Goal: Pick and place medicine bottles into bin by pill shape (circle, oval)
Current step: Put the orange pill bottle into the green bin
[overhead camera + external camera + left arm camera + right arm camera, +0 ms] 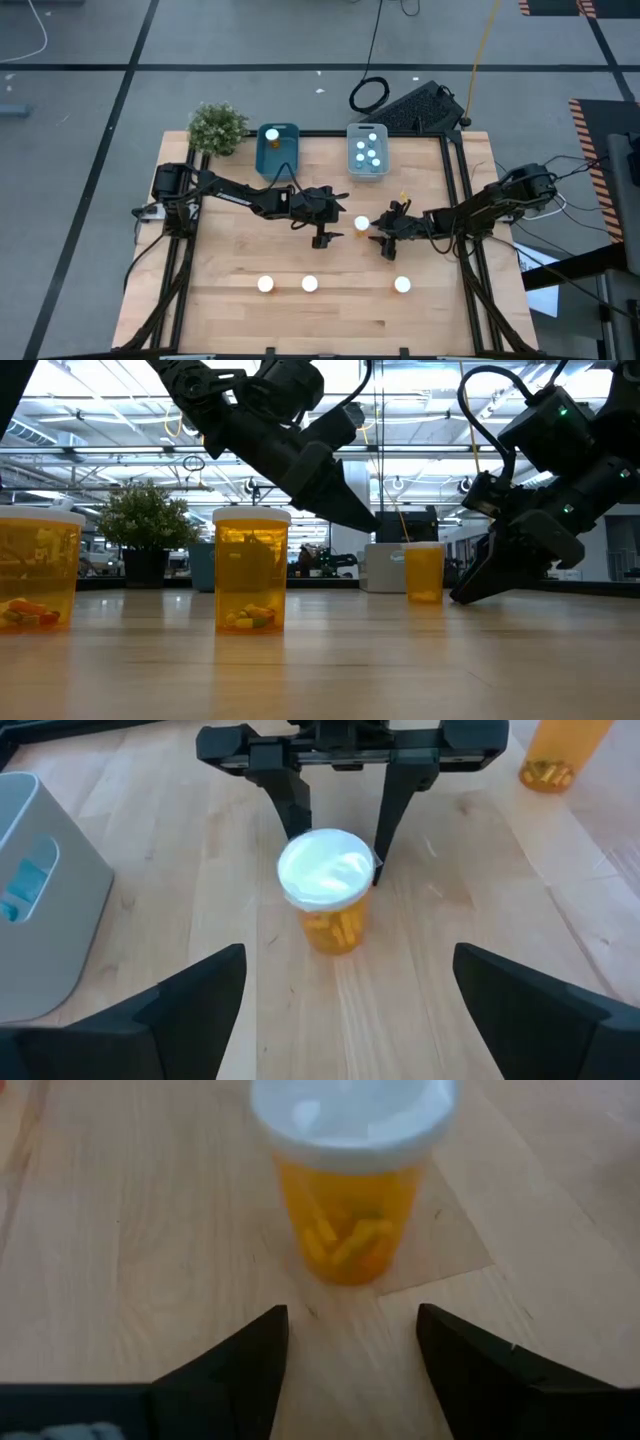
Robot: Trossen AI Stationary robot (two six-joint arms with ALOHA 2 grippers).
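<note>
Bottles already sit in both bins: one in the teal bin (277,150), five in the grey bin (367,152). Four remain on the bench (230,250); the centre bottle (361,224) stands between the spread right gripper (381,238) and spread left gripper (322,237), ungrasped.

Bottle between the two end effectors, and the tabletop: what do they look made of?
The bottle looks like translucent amber plastic: the yellow pills inside show through its wall. Its cap looks like opaque white plastic with a soft sheen. The tabletop looks like pale wood, with grain lines and plank seams; whether solid or veneer can't be told.
</note>
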